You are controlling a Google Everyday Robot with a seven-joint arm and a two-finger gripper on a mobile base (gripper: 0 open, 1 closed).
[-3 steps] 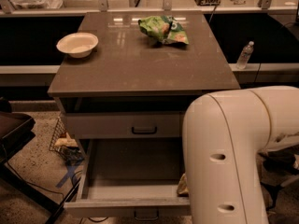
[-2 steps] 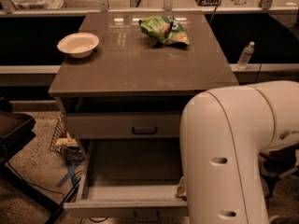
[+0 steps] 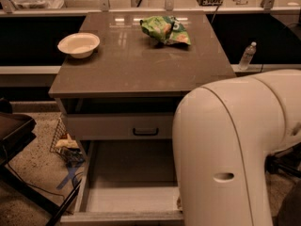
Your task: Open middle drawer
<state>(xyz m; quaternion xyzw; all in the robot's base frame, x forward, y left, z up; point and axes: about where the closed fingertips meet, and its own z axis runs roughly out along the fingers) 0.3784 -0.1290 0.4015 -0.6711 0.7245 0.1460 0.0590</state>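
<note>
The middle drawer (image 3: 131,178) is the wide pale grey one pulled far out below the upper drawer; its pale flat floor shows and looks empty. Only the top rim of its front panel (image 3: 122,217) shows at the bottom edge, and its handle is out of view. The upper drawer (image 3: 117,126), with a small black bar handle (image 3: 146,132), sits nearly shut above it. My gripper is out of view, hidden behind or below the large white arm shell (image 3: 230,149) that fills the lower right and covers the open drawer's right end.
On the brown cabinet top (image 3: 136,65) are a white bowl (image 3: 78,44) at the left and a green snack bag (image 3: 165,30) at the back. A water bottle (image 3: 247,56) stands on the right. A wire basket with litter (image 3: 66,142) and a dark chair (image 3: 14,135) are on the left.
The white arm shell has shifted a little to the left and covers more of the drawers' right side. The open drawer has slid further out, and the things on top have not moved.
</note>
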